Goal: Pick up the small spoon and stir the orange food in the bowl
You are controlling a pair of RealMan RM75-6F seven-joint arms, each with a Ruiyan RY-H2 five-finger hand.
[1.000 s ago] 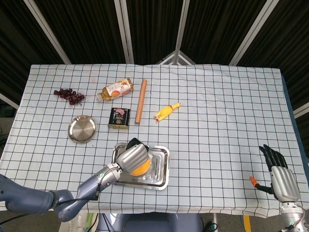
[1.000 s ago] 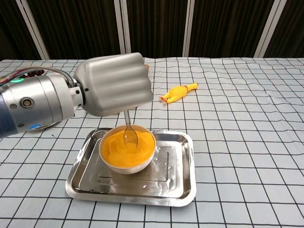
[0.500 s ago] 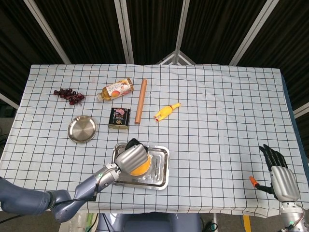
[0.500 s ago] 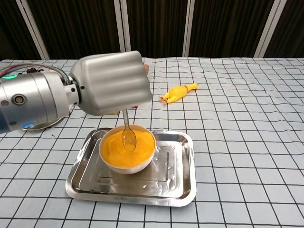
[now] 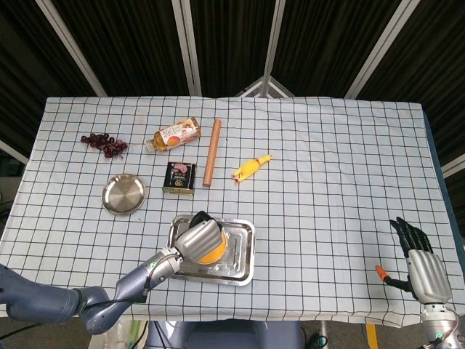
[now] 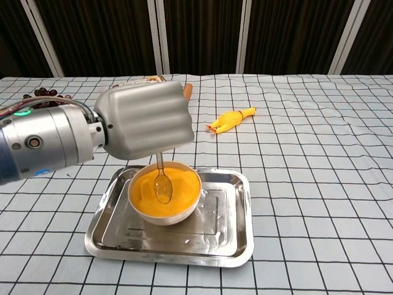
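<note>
My left hand (image 6: 144,120) hovers over the white bowl (image 6: 164,212) and grips the small clear spoon (image 6: 163,185) by its handle. The spoon hangs down with its bowl end in the orange food (image 6: 181,181). In the head view the left hand (image 5: 197,238) covers most of the bowl, leaving a sliver of orange food (image 5: 214,254) showing. The bowl stands in a steel tray (image 6: 227,239), also seen as the tray (image 5: 243,251) from the head. My right hand (image 5: 421,265) hovers over the table's front right corner, fingers apart, holding nothing.
A yellow rubber chicken (image 5: 250,168) lies behind the tray. Further back left are a wooden stick (image 5: 212,152), a dark tin (image 5: 179,177), a bottle (image 5: 173,134), grapes (image 5: 103,142) and a small steel plate (image 5: 123,194). The thumb of my right hand has an orange tip.
My left hand has dropped slightly and shifted the spoon leftward and nearer through the orange food. The right hand has not moved.
</note>
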